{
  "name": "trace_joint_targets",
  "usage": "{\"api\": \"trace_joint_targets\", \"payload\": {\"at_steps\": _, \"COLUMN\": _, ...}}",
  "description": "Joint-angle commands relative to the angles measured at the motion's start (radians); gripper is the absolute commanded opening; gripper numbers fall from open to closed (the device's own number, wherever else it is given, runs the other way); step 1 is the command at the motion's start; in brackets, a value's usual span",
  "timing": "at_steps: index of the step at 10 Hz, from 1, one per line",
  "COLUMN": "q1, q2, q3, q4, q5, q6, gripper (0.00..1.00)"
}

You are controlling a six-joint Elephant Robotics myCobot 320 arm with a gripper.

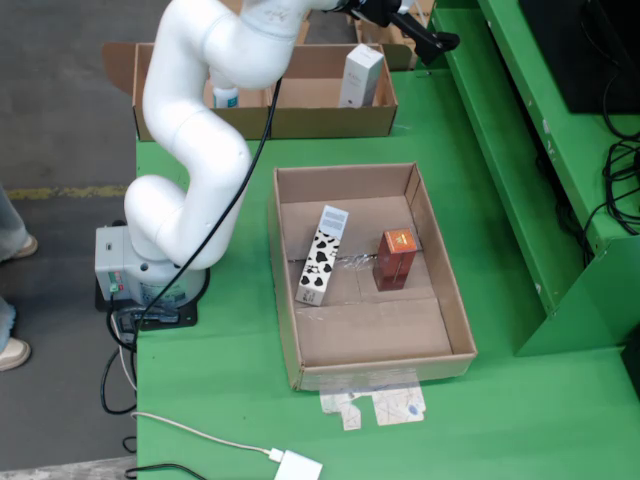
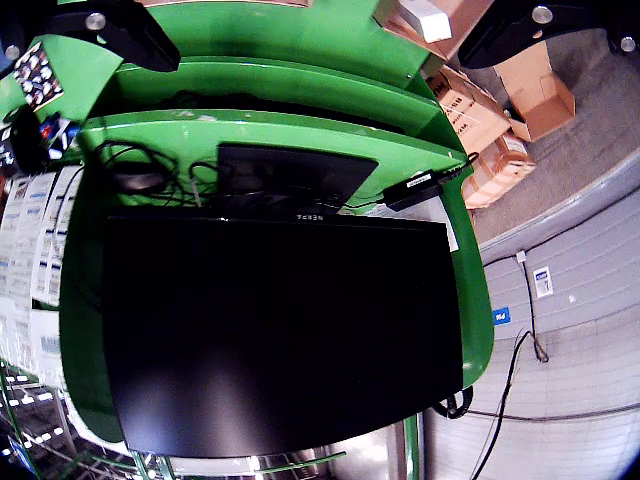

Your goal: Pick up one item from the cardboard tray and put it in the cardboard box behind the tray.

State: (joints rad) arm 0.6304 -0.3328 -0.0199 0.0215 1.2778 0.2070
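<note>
Even, diffuse light in the fixed view; strong fisheye bending in the gripper-mounted view.

Only soft, short shadows are cast on the green surface (image 1: 240,400), and mild softness is seen throughout. In the gripper view, edges are curved, glare is caught on the green shelf (image 2: 300,125), and the monitor (image 2: 270,330) is rendered nearly featureless black.

Two cartons are seen in the cardboard tray (image 1: 455,300): a cow-print carton (image 1: 322,256) and a brown carton (image 1: 396,259) (both near the middle). A white carton (image 1: 360,76) is stood in the cardboard box (image 1: 330,120) behind.
</note>
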Motion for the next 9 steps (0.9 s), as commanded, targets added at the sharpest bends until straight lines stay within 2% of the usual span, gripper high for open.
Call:
{"api": "trace_joint_targets", "payload": {"at_steps": 1, "q1": -0.734, "q2": 0.205, "q3": 0.020, "q4": -0.761, "q5": 0.081, "q6": -0.210, "gripper": 1.00}}
{"api": "trace_joint_targets", "payload": {"at_steps": 3, "q1": -0.921, "q2": 0.166, "q3": 0.020, "q4": -0.837, "q5": 0.168, "q6": -0.305, "gripper": 1.00}}
{"api": "trace_joint_targets", "payload": {"at_steps": 4, "q1": -0.921, "q2": 0.166, "q3": 0.020, "q4": -0.837, "q5": 0.168, "q6": -0.305, "gripper": 1.00}}
{"api": "trace_joint_targets", "payload": {"at_steps": 6, "q1": -1.079, "q2": 0.002, "q3": 0.020, "q4": -1.034, "q5": 0.266, "q6": -0.376, "gripper": 1.00}}
{"api": "trace_joint_targets", "payload": {"at_steps": 9, "q1": -1.079, "q2": 0.002, "q3": 0.020, "q4": -1.034, "q5": 0.266, "q6": -0.376, "gripper": 1.00}}
